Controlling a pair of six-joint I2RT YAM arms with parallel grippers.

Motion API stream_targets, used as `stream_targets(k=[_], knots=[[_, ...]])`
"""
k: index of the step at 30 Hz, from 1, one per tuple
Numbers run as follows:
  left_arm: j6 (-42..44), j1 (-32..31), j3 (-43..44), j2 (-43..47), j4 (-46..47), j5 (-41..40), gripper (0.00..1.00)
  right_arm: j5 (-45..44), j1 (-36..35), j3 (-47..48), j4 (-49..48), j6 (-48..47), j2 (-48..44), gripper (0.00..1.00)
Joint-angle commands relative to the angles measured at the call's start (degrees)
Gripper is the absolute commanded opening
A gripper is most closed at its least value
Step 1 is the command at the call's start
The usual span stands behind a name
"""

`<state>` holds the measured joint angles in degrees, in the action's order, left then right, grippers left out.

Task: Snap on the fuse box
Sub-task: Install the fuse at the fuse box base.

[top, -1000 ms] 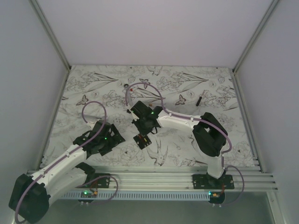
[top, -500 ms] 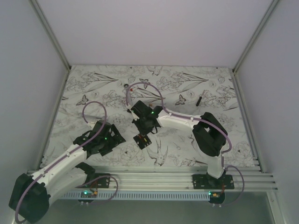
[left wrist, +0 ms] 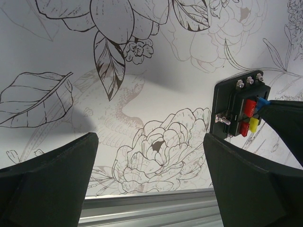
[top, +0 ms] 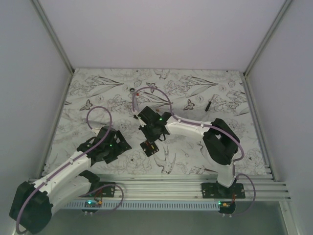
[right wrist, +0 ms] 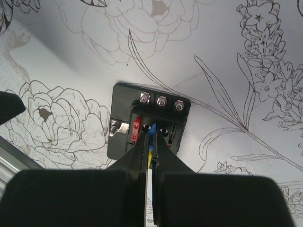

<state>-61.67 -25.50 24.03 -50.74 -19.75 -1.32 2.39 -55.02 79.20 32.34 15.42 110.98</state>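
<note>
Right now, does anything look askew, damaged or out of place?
Nothing damaged or spilled. The fuse box lies flat, slightly skewed to the table edge, the right hand shut on its blue fuse.

Here's the table sheet (top: 93,85), white and printed with black line drawings of flowers, birds and butterflies. Behind it rises a plain pale back wall (top: 156,29). Matching side walls (top: 24,98) close in on either side. Metal corner posts (top: 54,35) climb from its far corners, and a ribbed aluminium rail (top: 161,188) lines its near edge. The light is soft and even.
</note>
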Motion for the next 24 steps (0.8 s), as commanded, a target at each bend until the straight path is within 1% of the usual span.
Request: stream_targets(k=[1,4,10,13,17,24], knots=[[0.9,0.4,0.2,0.0,-2.2,0.7,0.99,-3.2,-0.5,-4.8,4.5,-2.0,0.9,0.0],[0.9,0.4,0.2,0.0,-2.2,0.9,0.99,-3.3,-0.5,-4.3,4.9,-1.9,1.6,0.0],[0.9,0.4,0.0,0.4,-2.2,1.6,0.99,-3.2,0.4,1.1,7.0,-1.0,6.0,0.0],[0.7,0.4,-0.1,0.7,-2.2,1.7,0.99,-2.0,1.7,2.3,7.8,0.3,7.0,0.0],[0.6,0.4,-0.3,1.0,-2.2,1.8,0.99,-1.9,2.7,0.5,7.0,1.5,6.0,0.0],[0.5,0.4,0.0,0.7,-2.1,1.5,0.99,-4.6,1.0,-7.9,-0.5,1.3,-0.9,0.0]])
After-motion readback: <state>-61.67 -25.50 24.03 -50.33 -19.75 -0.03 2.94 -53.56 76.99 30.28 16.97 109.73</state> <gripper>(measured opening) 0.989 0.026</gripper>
